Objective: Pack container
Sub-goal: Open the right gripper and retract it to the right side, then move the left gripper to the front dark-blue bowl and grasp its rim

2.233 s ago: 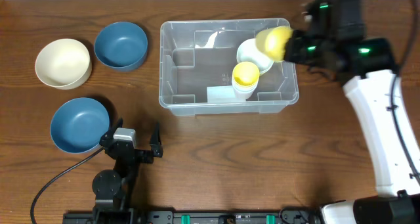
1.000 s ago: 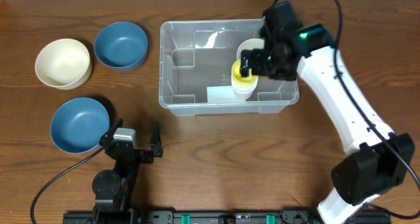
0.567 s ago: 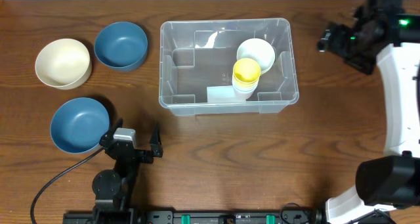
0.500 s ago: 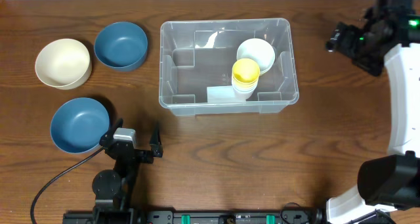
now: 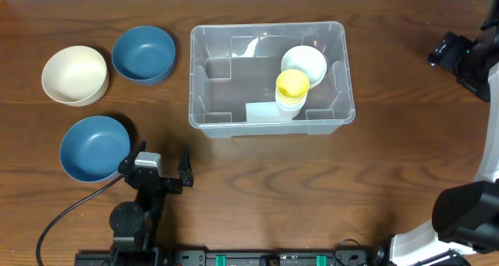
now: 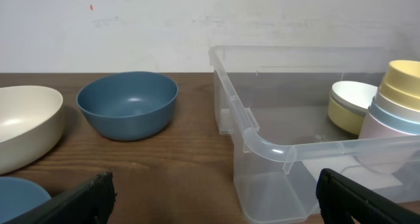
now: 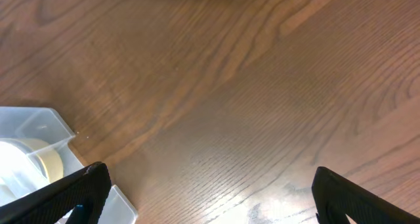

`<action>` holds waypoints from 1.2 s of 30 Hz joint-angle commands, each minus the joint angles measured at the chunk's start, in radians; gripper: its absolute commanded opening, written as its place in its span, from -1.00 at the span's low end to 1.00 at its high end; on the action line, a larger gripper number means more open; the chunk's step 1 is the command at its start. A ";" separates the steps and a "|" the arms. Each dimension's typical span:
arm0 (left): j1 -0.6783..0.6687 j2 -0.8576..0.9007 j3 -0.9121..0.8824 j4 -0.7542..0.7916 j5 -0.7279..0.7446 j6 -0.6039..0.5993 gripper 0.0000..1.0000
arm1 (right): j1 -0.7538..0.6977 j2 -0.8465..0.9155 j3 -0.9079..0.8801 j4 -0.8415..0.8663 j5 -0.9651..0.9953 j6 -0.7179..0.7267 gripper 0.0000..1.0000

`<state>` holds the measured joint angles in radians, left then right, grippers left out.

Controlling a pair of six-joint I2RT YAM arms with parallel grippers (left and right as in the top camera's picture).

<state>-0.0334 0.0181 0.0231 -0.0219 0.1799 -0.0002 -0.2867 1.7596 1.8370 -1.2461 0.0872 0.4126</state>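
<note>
Container mid-table, right gripper well apart rightward, jaws spread

I see a brown wood-grain table, a clear container with a yellow cup and a white bowl. By the left edge are a cream bowl, a blue bowl and a second blue bowl.

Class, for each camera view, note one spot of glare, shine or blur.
Overhead: white glare on the far wall of the container. Left wrist: even light, the far blue bowl sharp with a soft highlight inside. Right wrist: pale sheen on the table near the bottom edge.
</note>
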 commanded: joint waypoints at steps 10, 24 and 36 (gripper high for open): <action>0.004 0.030 0.113 -0.124 0.114 -0.241 0.96 | -0.002 -0.007 0.011 -0.003 0.021 0.009 0.98; 0.005 0.830 0.873 -0.711 -0.218 -0.157 0.96 | -0.002 -0.007 0.011 -0.003 0.021 0.009 0.99; 0.036 1.344 0.995 -0.786 -0.226 -0.119 0.96 | -0.002 -0.007 0.011 -0.003 0.021 0.009 0.98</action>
<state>-0.0265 1.3247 1.0050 -0.8196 -0.0273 -0.0799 -0.2867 1.7596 1.8374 -1.2488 0.0948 0.4126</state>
